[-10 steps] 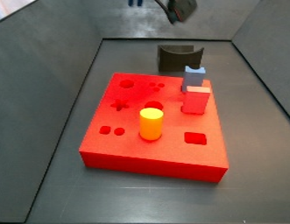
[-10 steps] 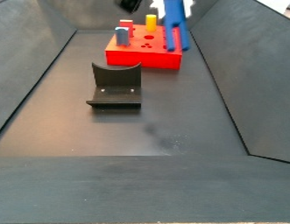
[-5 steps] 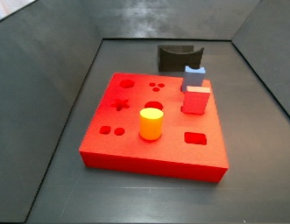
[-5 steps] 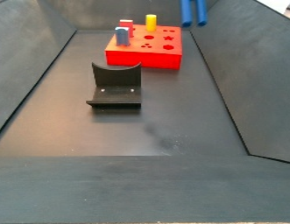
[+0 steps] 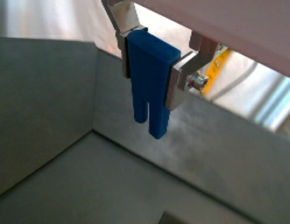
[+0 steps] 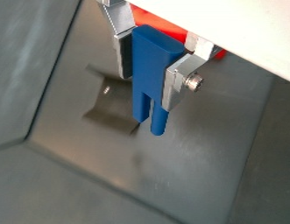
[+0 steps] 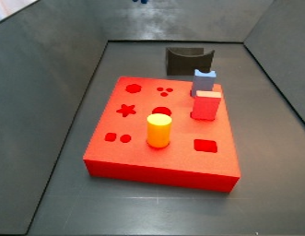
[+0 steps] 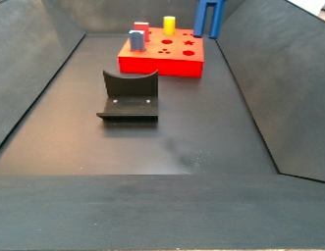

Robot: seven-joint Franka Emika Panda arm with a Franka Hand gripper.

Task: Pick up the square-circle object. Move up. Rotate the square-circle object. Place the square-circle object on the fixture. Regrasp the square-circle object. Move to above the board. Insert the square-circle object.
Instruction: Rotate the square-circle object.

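The tool [image 5: 157, 61] is clamped on the square-circle object [image 5: 148, 87], which hangs legs-down high above the floor, with the fixture [image 6: 109, 103] below in a wrist view. This looks like the lift stage; next comes rotating the piece before setting it on the fixture.

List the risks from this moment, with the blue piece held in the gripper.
1. The gripper clamps only the upper part of the blue piece, so its long free end could twist or slip during rotation.
2. The fixture is small, and a tilted piece may miss it.
3. The yellow cylinder, the light blue block and the red block stand on the red board, so a low pass could hit them.
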